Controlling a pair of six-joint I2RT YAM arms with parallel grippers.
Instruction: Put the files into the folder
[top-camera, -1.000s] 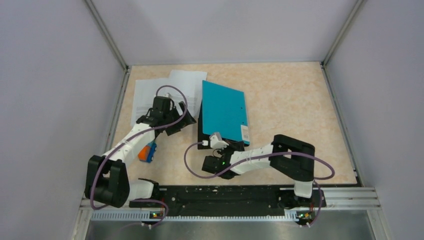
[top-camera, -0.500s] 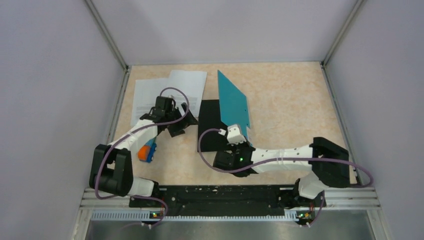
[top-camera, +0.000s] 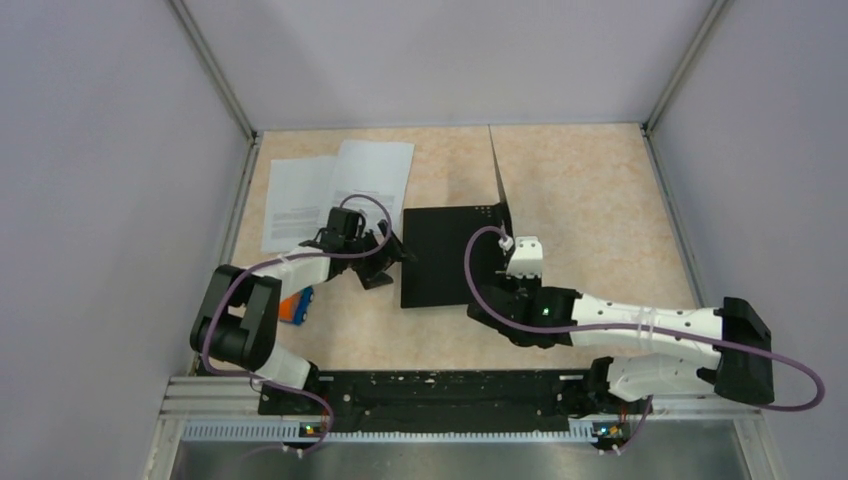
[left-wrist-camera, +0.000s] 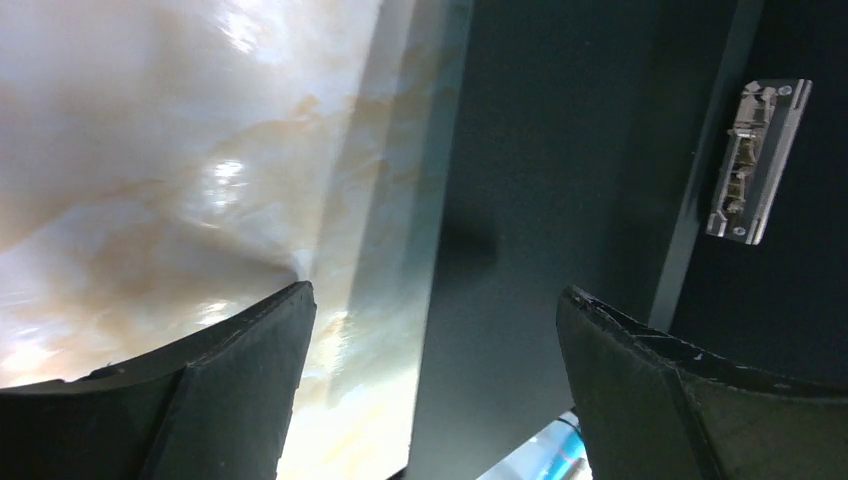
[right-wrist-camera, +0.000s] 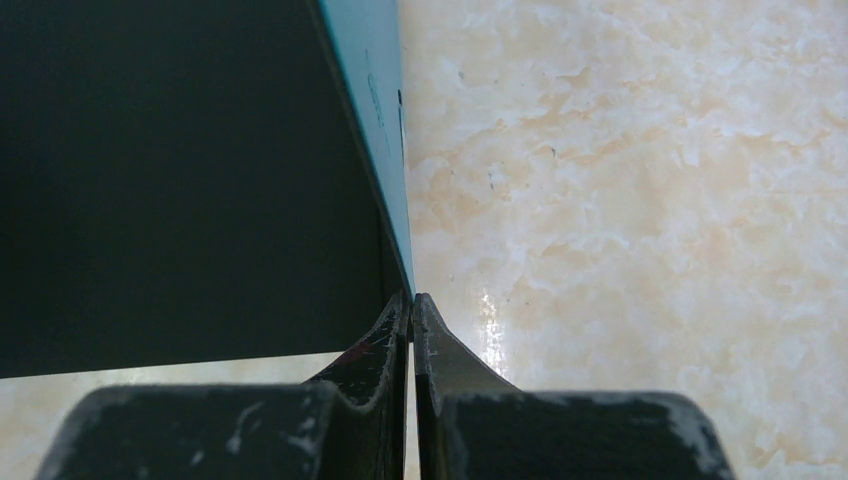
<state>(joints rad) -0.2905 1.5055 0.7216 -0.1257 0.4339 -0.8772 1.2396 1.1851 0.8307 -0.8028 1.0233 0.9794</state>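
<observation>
The folder lies open: its black inside (top-camera: 440, 258) is flat on the table and its teal cover (top-camera: 497, 185) stands upright, seen edge-on. My right gripper (top-camera: 506, 240) is shut on the cover's near corner; in the right wrist view the gripper (right-wrist-camera: 411, 300) pinches the teal edge (right-wrist-camera: 375, 110). My left gripper (top-camera: 386, 262) is open at the left edge of the black inside. In the left wrist view the gripper (left-wrist-camera: 435, 330) spans that edge (left-wrist-camera: 560, 200), with the metal spine clip (left-wrist-camera: 755, 160) beyond. The files (top-camera: 335, 188), white printed sheets, lie at the back left.
A small orange-and-blue object (top-camera: 293, 306) lies by the left arm, partly hidden by it. Grey walls close in the table (top-camera: 600, 200) on three sides. The arm bases and a black rail (top-camera: 450, 395) run along the near edge.
My right gripper has swung the teal cover from partly raised up to upright and moved right. My left gripper has moved right, to the left edge of the black inside.
</observation>
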